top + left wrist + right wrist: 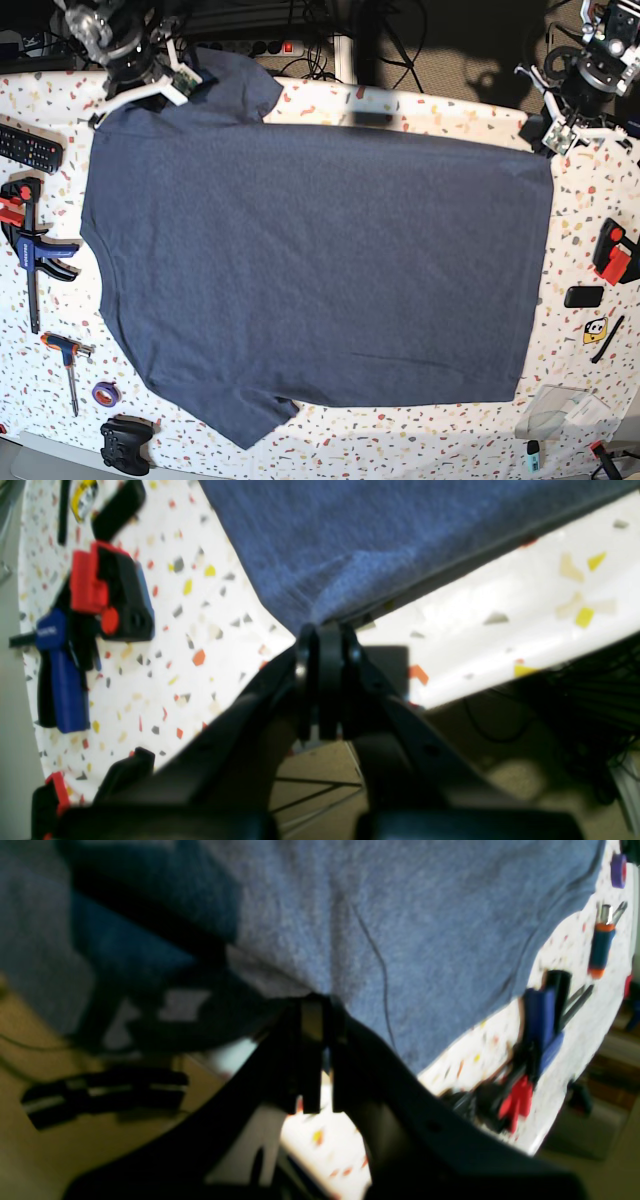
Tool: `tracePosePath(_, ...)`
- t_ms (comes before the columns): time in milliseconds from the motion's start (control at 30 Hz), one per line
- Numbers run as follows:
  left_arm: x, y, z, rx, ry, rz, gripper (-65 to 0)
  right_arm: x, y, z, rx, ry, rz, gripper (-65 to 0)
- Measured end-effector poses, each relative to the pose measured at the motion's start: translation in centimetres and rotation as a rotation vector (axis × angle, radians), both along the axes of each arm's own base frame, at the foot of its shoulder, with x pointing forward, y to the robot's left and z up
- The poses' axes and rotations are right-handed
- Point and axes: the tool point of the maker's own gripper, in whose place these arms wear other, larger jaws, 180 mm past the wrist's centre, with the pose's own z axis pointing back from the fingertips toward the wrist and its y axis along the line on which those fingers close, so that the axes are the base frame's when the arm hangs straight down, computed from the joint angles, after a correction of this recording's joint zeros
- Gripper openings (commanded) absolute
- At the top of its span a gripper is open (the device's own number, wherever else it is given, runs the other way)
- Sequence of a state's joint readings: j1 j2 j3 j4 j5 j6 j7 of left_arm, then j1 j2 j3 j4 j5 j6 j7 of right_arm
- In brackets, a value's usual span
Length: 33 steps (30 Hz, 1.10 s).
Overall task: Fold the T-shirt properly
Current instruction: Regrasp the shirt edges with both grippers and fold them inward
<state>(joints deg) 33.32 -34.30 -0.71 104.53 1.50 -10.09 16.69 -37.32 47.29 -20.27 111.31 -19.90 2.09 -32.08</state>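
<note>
The T-shirt [320, 270] lies spread flat on the speckled table, plain dark navy-grey side up, with its hem toward the right of the base view. My left gripper [550, 138] is at the far right hem corner. In the left wrist view this gripper [325, 630] is shut on the corner of the T-shirt [350, 540]. My right gripper [185, 85] sits at the far left sleeve. In the right wrist view it [315, 1005] is shut on the edge of the T-shirt [400, 940].
A blue and red clamp [30, 250], a remote [30, 148], a screwdriver [65, 350], a purple tape roll [105, 393] and a game controller [125, 443] lie along the left edge. A red and black clamp [612, 250] and small items lie at the right.
</note>
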Motion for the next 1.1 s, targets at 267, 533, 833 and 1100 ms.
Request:
tracePosePath(267, -1.7, -0.8, -0.1, -0.013, 0.029, -0.016, -65.0, -2.7, 1.3, 1.1, 0.041, 0.006, -0.022, -65.0)
tracePosePath(533, 2.9, 0.4, 3.4, 0.005, -0.144, 0.074, -65.0, 1.0, -0.6, 3.3, 0.012, -0.143, -0.077, -65.0)
tracePosePath(833, 6.0, 0.7, 3.6, -0.039, -0.156, 0.072, -65.0, 7.0, -1.5, 4.6, 0.183, -0.217, -0.195, -65.0)
tracePosePath(1100, 8.9, 2.5, 2.7, -0.066, -0.149, 0.115, -65.0, 11.1, -0.7, 2.4, 0.294, -0.220, -0.249, -65.0)
